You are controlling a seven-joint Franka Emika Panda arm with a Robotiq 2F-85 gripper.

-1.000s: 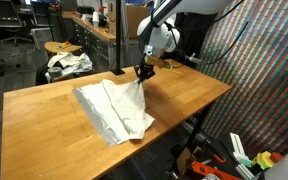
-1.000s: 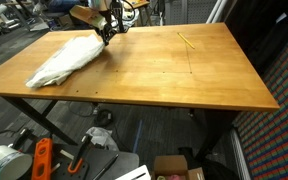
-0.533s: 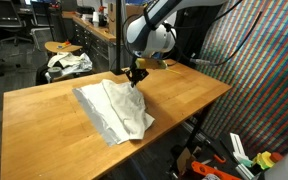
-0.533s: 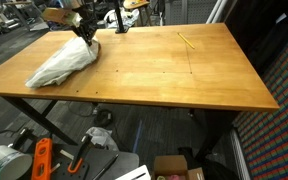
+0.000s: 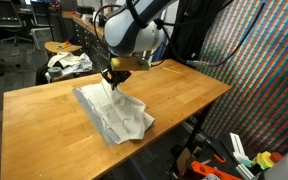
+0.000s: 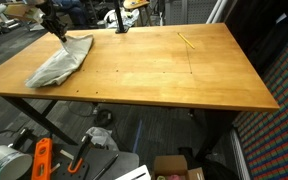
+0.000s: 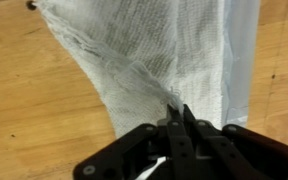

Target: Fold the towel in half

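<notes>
Pinching a fold of the towel (image 5: 124,118) between jaws drawn fully together, the gripper (image 5: 111,76) holds one end of the cloth lifted off the wooden table (image 5: 39,115). The rest of the towel lies wrinkled on the tabletop below and beside the claw, reaching close to the table's edge. In an exterior view the towel (image 6: 60,62) makes an elongated, bunched shape. Its long axis runs diagonally, from the raised end at the gripper (image 6: 56,30) near the far side of the table down to a broader end close to the front edge. In the wrist view the off-white weave (image 7: 184,55) hangs taut from the pinch and fans outward away from the claw, with bare wood on either side. A whitish cloth bundle (image 5: 68,63) sits beyond the table, well apart from the towel
</notes>
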